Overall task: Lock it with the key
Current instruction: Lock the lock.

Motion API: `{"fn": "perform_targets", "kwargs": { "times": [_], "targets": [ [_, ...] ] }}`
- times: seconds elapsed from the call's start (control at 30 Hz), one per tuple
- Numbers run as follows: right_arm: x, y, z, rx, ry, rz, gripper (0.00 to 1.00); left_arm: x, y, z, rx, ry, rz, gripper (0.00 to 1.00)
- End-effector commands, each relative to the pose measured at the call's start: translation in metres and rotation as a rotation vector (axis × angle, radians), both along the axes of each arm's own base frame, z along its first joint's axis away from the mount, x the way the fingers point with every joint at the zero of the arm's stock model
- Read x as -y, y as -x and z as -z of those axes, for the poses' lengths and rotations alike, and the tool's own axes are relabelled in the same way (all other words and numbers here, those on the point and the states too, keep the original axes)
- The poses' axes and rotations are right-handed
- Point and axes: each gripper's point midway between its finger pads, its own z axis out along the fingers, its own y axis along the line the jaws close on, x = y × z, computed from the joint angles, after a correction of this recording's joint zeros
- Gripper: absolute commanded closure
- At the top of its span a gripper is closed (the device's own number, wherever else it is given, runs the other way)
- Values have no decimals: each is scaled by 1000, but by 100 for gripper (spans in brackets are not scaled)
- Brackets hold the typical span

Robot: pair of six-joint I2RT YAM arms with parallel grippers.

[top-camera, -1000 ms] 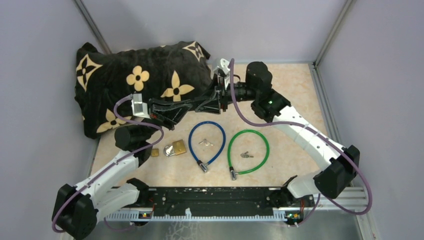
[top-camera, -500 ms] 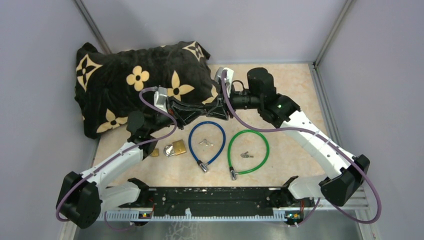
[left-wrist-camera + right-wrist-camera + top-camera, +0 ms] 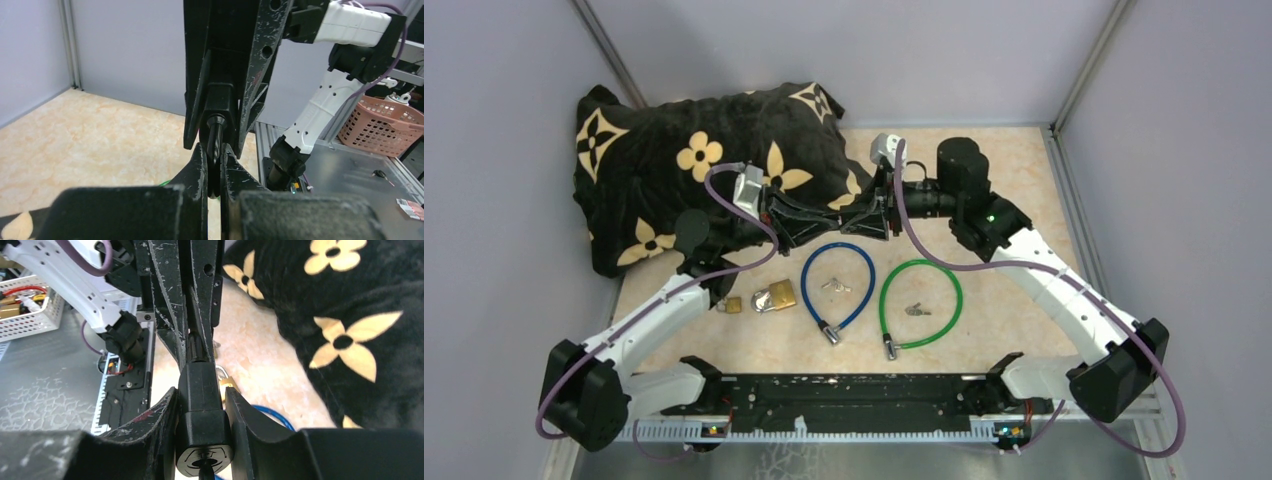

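A black lock body (image 3: 200, 430) hangs in the air above the table, with my right gripper (image 3: 201, 395) shut on its sides. Its round metal face points at the right wrist camera, and a black stem sticks out of the slot in it. My left gripper (image 3: 214, 150) meets it head-on and is shut on a thin black piece, seemingly the key (image 3: 215, 137), which runs into the lock's (image 3: 220, 100) far end. From above, the two grippers touch tip to tip, left gripper (image 3: 824, 214) against right gripper (image 3: 852, 216), just in front of the cushion.
A black cushion with cream flowers (image 3: 674, 160) fills the back left. Below the grippers lie a blue cable lock (image 3: 861, 262), a green cable lock (image 3: 957, 290), each with small keys inside its loop, and a brass padlock (image 3: 776, 296). Grey walls close in the sides.
Both grippers, joined at the lock, have shifted to the right. The left wrist has swung right over the cushion's edge, so the pair lies more level.
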Motion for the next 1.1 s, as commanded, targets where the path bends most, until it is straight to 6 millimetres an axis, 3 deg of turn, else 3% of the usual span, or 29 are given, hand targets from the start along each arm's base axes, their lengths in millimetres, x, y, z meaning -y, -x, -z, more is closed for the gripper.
{"fn": "perform_targets", "kwargs": {
  "times": [0.0, 0.23, 0.37, 0.53, 0.87, 1.07],
  "targets": [
    [-70, 5, -23, 219, -199, -168, 100, 31, 102, -2, 48, -93, 473, 100],
    [-69, 7, -60, 308, -253, -163, 100, 43, 88, 38, -157, -191, 453, 100],
    [-74, 11, -66, 333, -255, -181, 100, 47, 86, 49, -198, -225, 465, 100],
    [-78, 11, -62, 331, -248, -193, 100, 54, 89, 48, -178, -233, 486, 100],
    [-79, 13, -44, 311, -224, -208, 100, 66, 95, 28, -85, -191, 536, 100],
    [-81, 14, -46, 318, -228, -229, 100, 75, 97, 33, -82, -200, 553, 100]
  ]
}}
